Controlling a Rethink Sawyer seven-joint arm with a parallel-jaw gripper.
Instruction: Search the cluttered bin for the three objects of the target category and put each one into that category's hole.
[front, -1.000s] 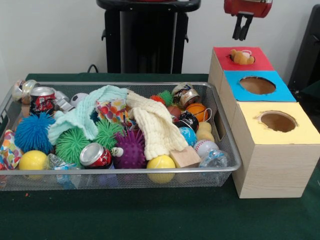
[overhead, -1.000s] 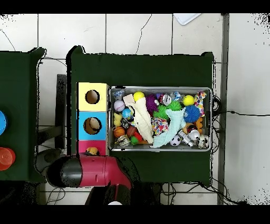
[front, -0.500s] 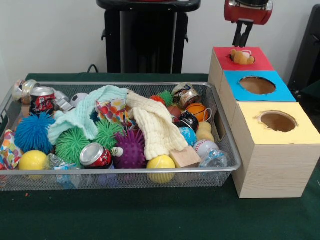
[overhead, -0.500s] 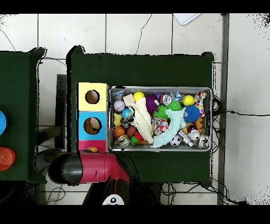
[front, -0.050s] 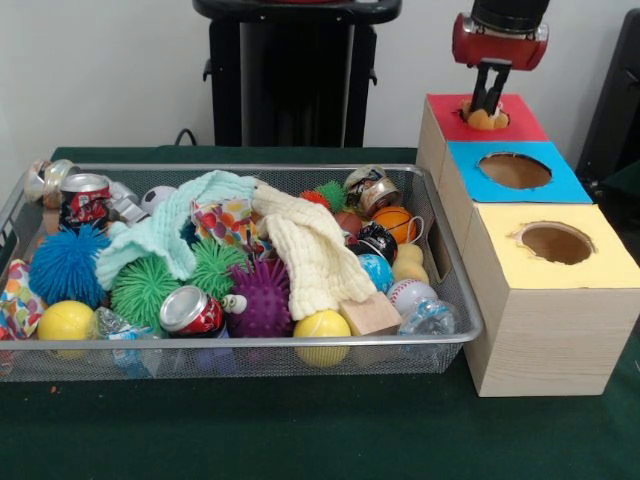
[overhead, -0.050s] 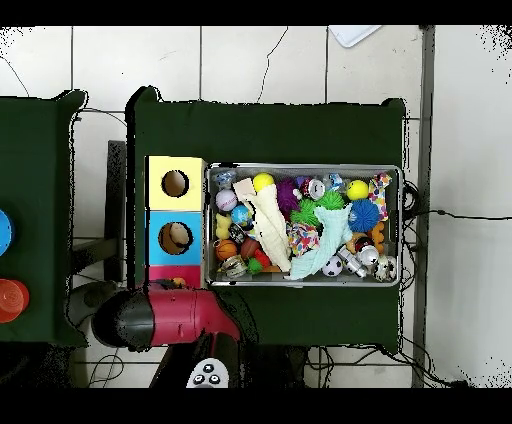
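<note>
The desk (front, -0.050s: 320, 440), covered in dark green cloth, carries everything. On it the wire mesh bin (front, -0.050s: 455, 300) is the landmark: it lies piled with clutter. Just beside the bin's end stands the row of three boxes (front, -0.050s: 545, 340) with wood-grain sides, each with a coloured top and a round hole: the yellow top (front, -0.050s: 600, 262), the blue top (front, -0.050s: 560, 185) behind it, and the red top (front, -0.050s: 525, 125) at the far end.

Inside the bin, a cream knitted cloth (front, -0.050s: 315, 255) drapes across the middle, and a mint-green knitted cloth (front, -0.050s: 165, 235) lies next to it. Around them sit a blue spiky ball (front, -0.050s: 65, 265), a green spiky ball (front, -0.050s: 143, 290), a purple spiky ball (front, -0.050s: 262, 297), a crushed red can (front, -0.050s: 190, 312), a yellow ball (front, -0.050s: 322, 326), a wooden block (front, -0.050s: 372, 313), a baseball (front, -0.050s: 410, 295) and a small basketball (front, -0.050s: 398, 222).

Beyond the bin, over the red top, the gripper (front, -0.050s: 489, 104) hangs from the red arm (overhead, -0.050s: 175, 315). Its fingers (front, -0.050s: 496, 85) are close together and come down onto an orange-tan soft toy (front, -0.050s: 486, 120) sitting in the red top's hole; whether they pinch it cannot be told.
</note>
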